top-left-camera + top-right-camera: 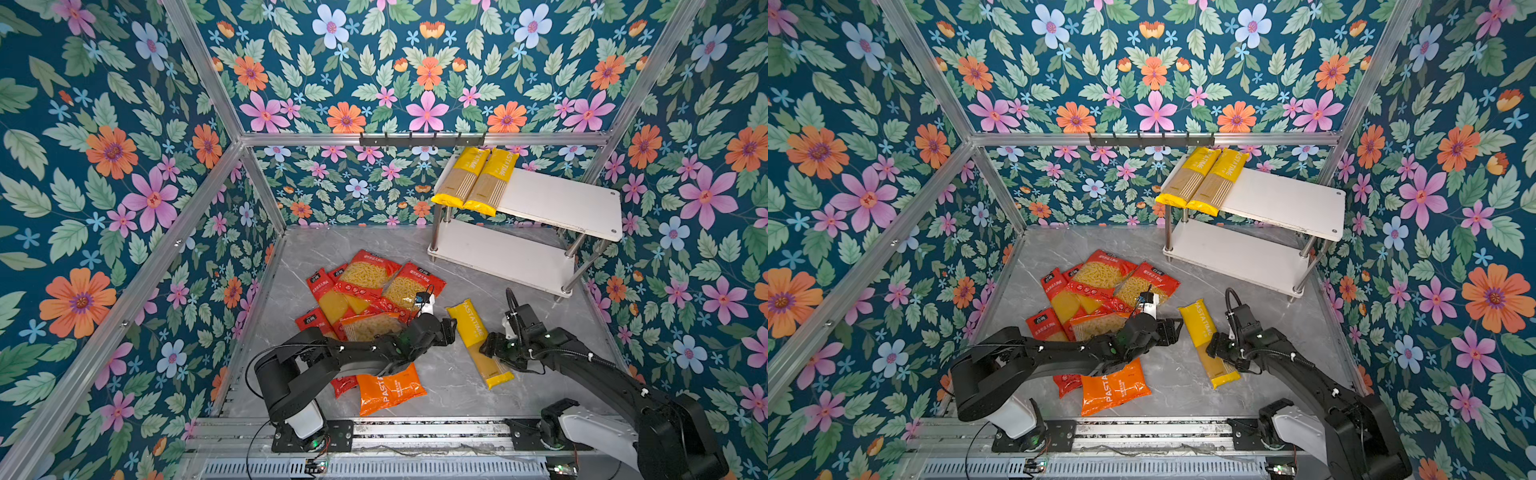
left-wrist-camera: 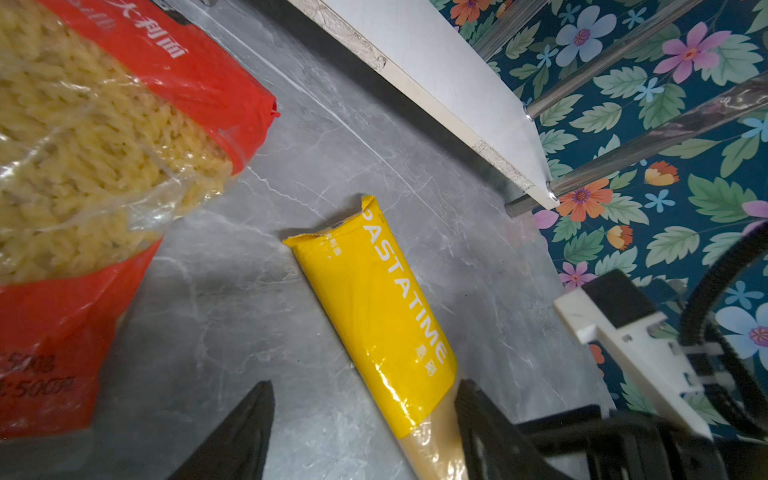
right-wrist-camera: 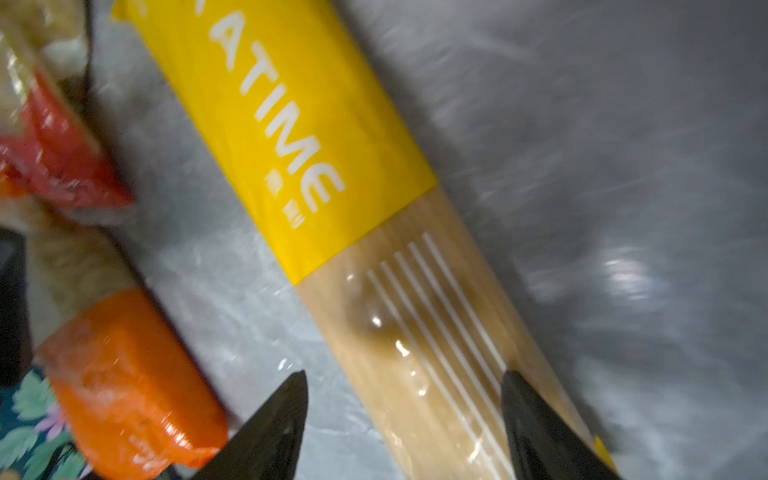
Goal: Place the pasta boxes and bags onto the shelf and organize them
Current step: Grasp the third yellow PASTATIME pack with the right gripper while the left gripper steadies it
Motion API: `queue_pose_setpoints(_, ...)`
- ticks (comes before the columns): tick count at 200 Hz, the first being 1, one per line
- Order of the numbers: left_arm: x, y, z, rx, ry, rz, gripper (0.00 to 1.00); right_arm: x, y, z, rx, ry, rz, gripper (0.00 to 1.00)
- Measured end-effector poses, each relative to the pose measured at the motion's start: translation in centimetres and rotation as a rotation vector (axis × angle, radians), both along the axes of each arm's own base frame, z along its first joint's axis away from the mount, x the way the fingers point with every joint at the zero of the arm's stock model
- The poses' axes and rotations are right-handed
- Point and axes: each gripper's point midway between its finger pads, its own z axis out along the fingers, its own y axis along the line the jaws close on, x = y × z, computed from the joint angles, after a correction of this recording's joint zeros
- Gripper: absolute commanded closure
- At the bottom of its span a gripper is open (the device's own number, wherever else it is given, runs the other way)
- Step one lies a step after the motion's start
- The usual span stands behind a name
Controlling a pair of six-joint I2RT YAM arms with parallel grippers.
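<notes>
- Picking up the last loose yellow pack [image 1: 471, 322] looks to be the step in hand. It lies flat on the table [image 1: 451, 386] directly under the right claw [image 3: 405, 376]. That claw's jaws stand apart, one on each side of the pack's clear window end, and grip nothing yet.
- The left claw [image 2: 365, 384] is spread wide too, and empty. The same pack runs close by one of its fingers, with the printed yellow end stretching out ahead of it (in both top views the two claws face each other across the pack).
- The next move, as I judge it, is to close the right jaws across the pack's width and lift it level. It would then go to the top board of the shelf [image 1: 561, 203], next to the two yellow packs [image 1: 459, 178] already lying side by side at one end.
- A long pack held near one end may droop, so a grip closer to its middle would be safer.
- The shelf stands well ahead of the right claw, well apart from it, and its lower board is bare.
- A heap of red packs [image 1: 361, 286] lies beside the left claw, on the side away from the right claw. An orange pack [image 1: 388, 388] sits back under the left arm.
- The left claw itself crowds the lift. At the shelf, the top board is open above and leaves plenty of room for a long pack.
</notes>
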Motion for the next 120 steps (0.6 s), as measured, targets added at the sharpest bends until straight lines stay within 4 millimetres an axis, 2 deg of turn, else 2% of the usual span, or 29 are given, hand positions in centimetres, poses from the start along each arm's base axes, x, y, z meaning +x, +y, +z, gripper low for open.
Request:
queue_pose_setpoints(17,0.1,0.0,-0.1,0.003,0.001,0.002,0.31,-0.2,1.7,0.6,0.084,0.017,0.005,0.27)
queue_pose_setpoints(35,0.2,0.0,-0.8,0.018,0.012,-0.002,0.33,0.3,2.0,1.8,0.153,0.005,-0.026,0.29)
queue_pose_setpoints(53,-0.1,-0.7,-1.8,0.031,0.038,-0.045,0.36,1.8,0.4,2.3,0.183,-0.021,-0.104,0.33)
queue_pose_setpoints(71,-0.6,-1.8,-3.1,0.036,0.076,-0.101,0.39,2.3,-1.4,1.3,0.182,-0.002,-0.163,0.40)
queue_pose_setpoints(98,-1.9,-3.3,-5.1,0.019,0.144,-0.187,0.46,2.8,-2.1,0.5,0.166,0.003,-0.139,0.48)
queue_pose_setpoints(120,-2.2,-3.8,-5.7,0.003,0.175,-0.215,0.51,3.5,-1.9,-0.2,0.158,-0.001,-0.101,0.51)
